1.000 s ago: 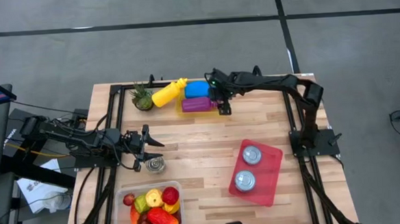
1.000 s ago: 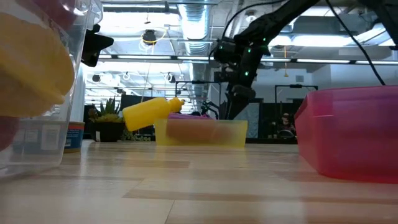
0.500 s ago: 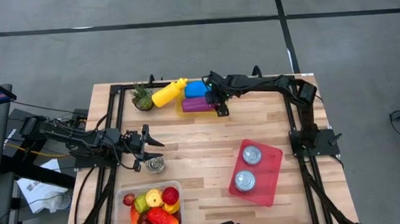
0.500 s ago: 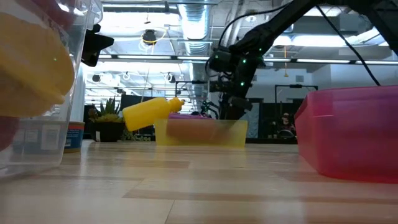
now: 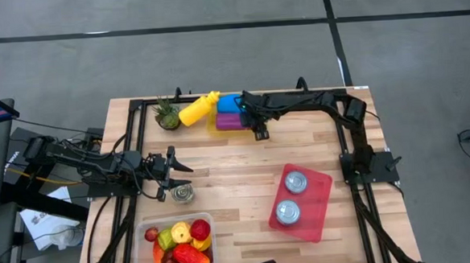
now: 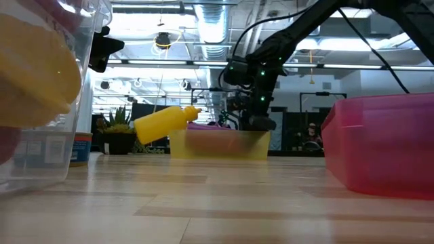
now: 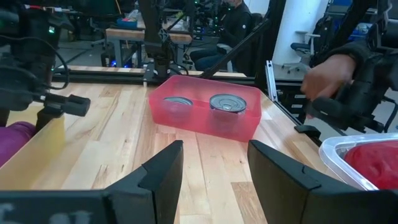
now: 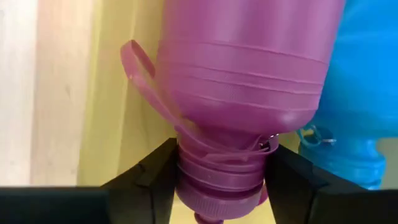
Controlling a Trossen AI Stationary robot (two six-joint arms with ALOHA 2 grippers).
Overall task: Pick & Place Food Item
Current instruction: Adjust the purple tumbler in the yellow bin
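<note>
Right gripper (image 8: 219, 180) down in the yellow tray (image 5: 213, 126) at the table's far edge, fingers (image 8: 149, 177) clamped on the neck of the purple bottle (image 8: 249, 74), blue bottle (image 8: 354, 93) just beside. Left gripper (image 7: 214, 168) open, empty, near a can (image 5: 182, 194).

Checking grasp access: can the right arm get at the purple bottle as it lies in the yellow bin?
Probably yes. The right gripper already straddles the neck of the purple bottle, a finger on each side, nothing between. The blue bottle alongside leaves the neck free.
</note>
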